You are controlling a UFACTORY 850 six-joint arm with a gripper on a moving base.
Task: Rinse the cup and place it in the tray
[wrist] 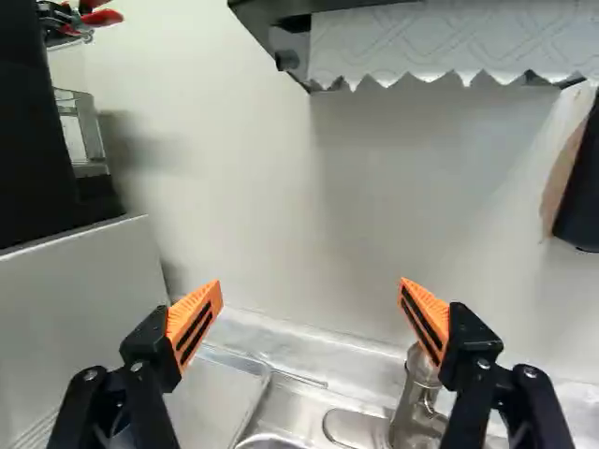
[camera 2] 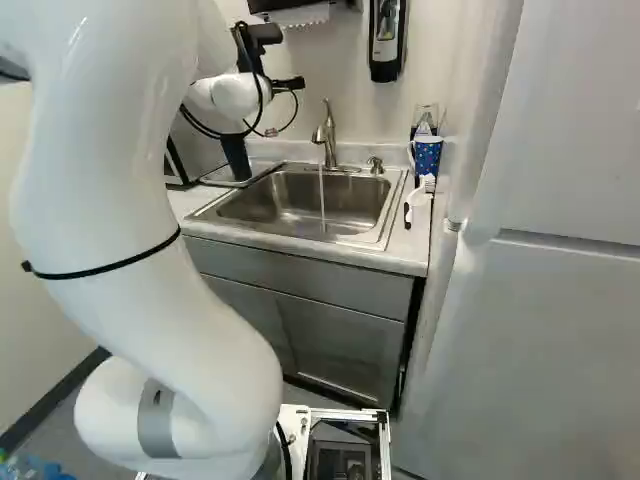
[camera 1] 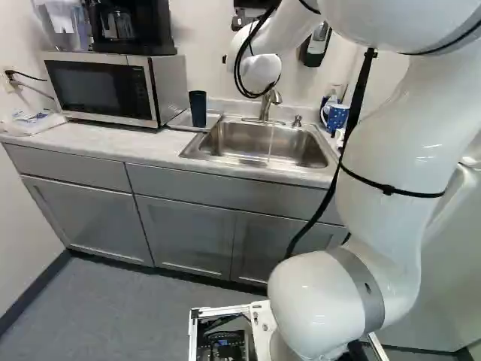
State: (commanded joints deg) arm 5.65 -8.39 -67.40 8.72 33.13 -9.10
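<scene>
Cup [camera 1: 198, 110]: dark, smooth, tapered, upright on tray [camera 1: 213, 119], near surface [camera 1: 98, 139]'s back edge. Water [camera 2: 322, 195] streams into steel sink [camera 1: 225, 141]. End effector [camera 2: 289, 84] spread wide.

You have bright, diffuse light in all three views, apparently from above. Small glossy highlights sit on the white arm [camera 1: 383, 158], and the steel sink [camera 1: 263, 143] glints in patches. In your wrist view, soft-edged shadows darken the pale wall [wrist: 243, 206] below the paper towel [wrist: 449, 42], while the coffee maker [wrist: 42, 140] sinks to near-black.
</scene>
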